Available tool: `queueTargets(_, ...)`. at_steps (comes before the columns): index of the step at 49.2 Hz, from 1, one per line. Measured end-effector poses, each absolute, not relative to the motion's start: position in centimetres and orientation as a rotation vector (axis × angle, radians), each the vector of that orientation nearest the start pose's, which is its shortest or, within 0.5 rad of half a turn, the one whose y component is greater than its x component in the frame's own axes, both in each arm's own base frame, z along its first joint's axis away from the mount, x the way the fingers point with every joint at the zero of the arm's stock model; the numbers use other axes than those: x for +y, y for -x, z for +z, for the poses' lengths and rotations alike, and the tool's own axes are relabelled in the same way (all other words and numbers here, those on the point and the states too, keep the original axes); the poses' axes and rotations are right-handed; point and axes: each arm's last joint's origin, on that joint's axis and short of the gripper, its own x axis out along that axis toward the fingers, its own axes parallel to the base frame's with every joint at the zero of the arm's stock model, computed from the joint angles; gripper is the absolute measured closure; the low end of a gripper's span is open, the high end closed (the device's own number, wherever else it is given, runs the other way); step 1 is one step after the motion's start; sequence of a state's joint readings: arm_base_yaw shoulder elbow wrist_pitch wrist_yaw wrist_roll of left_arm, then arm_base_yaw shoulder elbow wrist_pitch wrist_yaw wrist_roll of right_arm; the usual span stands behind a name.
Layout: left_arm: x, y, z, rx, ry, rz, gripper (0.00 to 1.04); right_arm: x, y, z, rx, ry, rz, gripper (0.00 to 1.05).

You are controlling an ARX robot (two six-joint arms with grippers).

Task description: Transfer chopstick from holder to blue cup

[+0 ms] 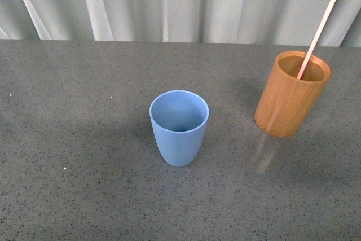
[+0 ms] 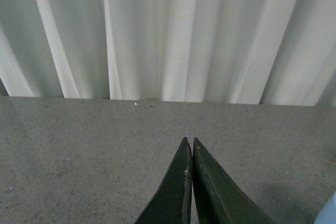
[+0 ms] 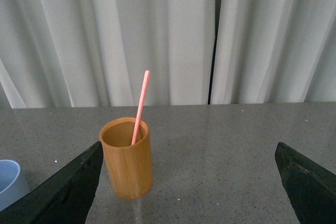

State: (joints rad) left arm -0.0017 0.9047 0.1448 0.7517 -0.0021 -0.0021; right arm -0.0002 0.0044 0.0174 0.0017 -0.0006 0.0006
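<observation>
The blue cup (image 1: 179, 127) stands upright and empty in the middle of the grey table. The orange-brown holder (image 1: 291, 93) stands to its right with one pale pink chopstick (image 1: 318, 34) leaning out of it toward the right. Neither gripper shows in the front view. In the right wrist view my right gripper (image 3: 189, 153) is open wide, with the holder (image 3: 127, 165) and chopstick (image 3: 140, 106) ahead, close to one finger; a sliver of the blue cup (image 3: 9, 182) shows at the frame's edge. In the left wrist view my left gripper (image 2: 189, 140) is shut and empty over bare table.
A pale pleated curtain (image 1: 180, 4) hangs behind the table's far edge. The grey speckled tabletop (image 1: 73, 139) stretches around both cups. A sliver of the blue cup (image 2: 331, 211) shows at the edge of the left wrist view.
</observation>
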Motion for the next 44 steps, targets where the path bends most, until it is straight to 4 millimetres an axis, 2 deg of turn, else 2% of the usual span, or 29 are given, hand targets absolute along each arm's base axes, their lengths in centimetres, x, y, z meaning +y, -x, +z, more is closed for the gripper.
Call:
queueTargets(11, 0.0, -15.2, 17.7, 0.009, 0.002, -0.002, 1.01, 0.0, -9.7, 16.9, -0.015, -0.001, 0.000, 0.10)
queueTargets(22, 0.0, -14.0, 16.8, -0.004, 0.002, -0.002, 1.01, 0.0, -9.7, 16.9, -0.015, -0.001, 0.000, 0.10)
queueTargets(44, 0.0, -12.1, 17.3, -0.021, 0.002, -0.002, 1.01, 0.0, -9.7, 16.9, -0.015, -0.001, 0.000, 0.10)
